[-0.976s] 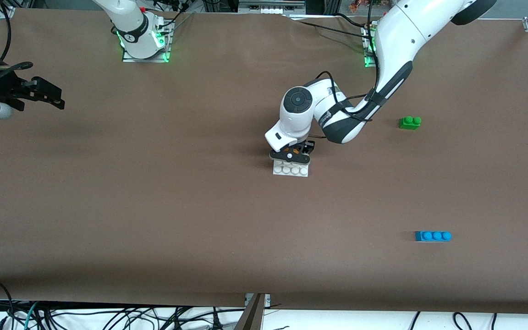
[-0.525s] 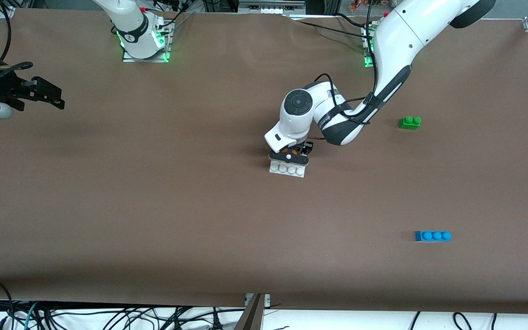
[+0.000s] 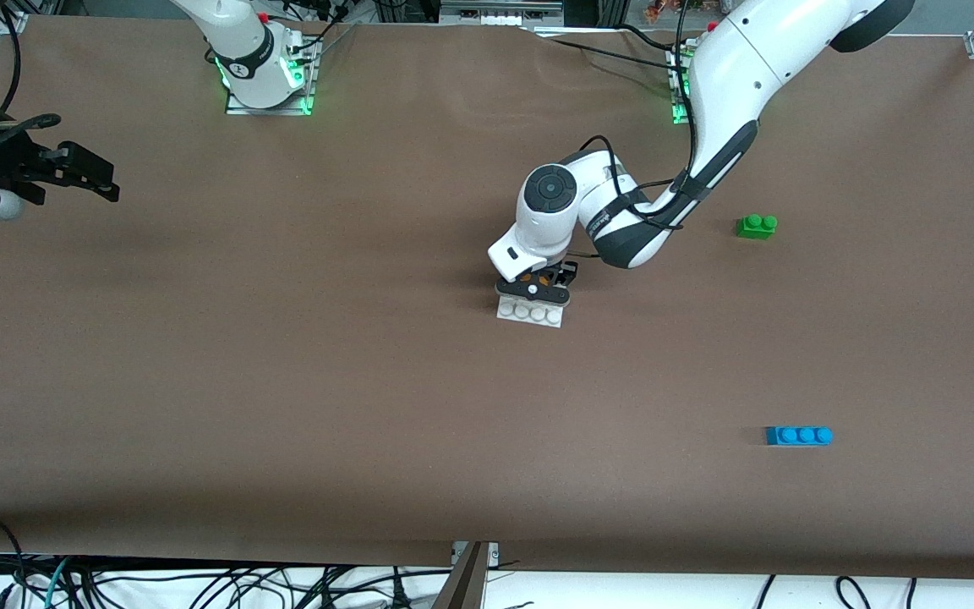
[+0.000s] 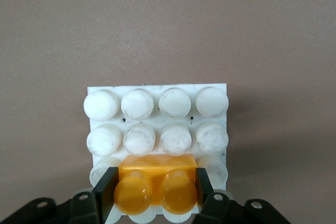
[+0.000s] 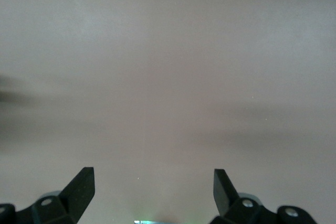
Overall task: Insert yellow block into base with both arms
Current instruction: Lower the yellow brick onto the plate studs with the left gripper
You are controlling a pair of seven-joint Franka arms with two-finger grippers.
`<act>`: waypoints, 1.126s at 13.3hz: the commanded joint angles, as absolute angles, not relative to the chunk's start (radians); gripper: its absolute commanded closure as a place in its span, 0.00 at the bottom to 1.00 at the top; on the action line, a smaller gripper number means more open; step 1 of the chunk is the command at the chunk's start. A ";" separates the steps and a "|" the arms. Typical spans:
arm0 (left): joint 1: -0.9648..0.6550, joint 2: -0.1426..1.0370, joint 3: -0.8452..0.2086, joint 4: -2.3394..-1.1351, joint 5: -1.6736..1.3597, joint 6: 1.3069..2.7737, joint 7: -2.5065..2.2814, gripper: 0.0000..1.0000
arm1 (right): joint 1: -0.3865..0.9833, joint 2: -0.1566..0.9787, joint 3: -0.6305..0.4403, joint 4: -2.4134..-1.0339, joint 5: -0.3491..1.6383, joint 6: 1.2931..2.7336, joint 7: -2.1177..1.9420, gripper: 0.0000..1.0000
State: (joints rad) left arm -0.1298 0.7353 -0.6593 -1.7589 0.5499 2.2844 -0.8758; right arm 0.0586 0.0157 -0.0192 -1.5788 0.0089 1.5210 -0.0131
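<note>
My left gripper [image 3: 535, 288] is shut on the yellow block [image 4: 157, 184], one finger on each short end, and shows in the left wrist view [image 4: 156, 190]. The block sits low on the white base [image 3: 529, 314], over its middle two columns. Two full rows of studs on the base [image 4: 220, 88] stay bare past the block. In the front view the gripper hides most of the base and only a sliver of yellow shows. My right gripper [image 3: 85, 176] waits open and empty over the right arm's end of the table, and shows in the right wrist view [image 5: 153, 182].
A green two-stud brick [image 3: 756, 225] lies toward the left arm's end of the table. A blue three-stud brick [image 3: 799, 436] lies nearer to the front camera at that same end. The right wrist view shows only brown table cover.
A second ago the left gripper, the block and the base under it shifted slightly toward the right arm's end. Nothing has moved over the last half second. The right arm is still.
</note>
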 commanded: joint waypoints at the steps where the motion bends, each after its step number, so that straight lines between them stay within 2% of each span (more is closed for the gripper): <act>1: -0.130 0.746 -0.666 -1.756 0.591 2.292 -0.920 0.00 | 0.058 0.017 -0.020 -1.555 0.025 1.502 -0.018 0.00; 5: -0.123 0.730 -0.669 -1.750 0.580 2.252 -0.923 0.00 | 0.058 0.017 -0.020 -1.555 0.025 1.502 -0.018 0.00; 10: -0.097 0.609 -0.679 -1.703 0.559 2.099 -0.911 0.00 | 0.058 0.018 -0.020 -1.555 0.026 1.502 -0.018 0.00; 15: -0.095 0.575 -0.684 -1.442 0.417 1.794 -0.792 0.00 | 0.058 0.018 -0.020 -1.555 0.026 1.503 -0.018 0.00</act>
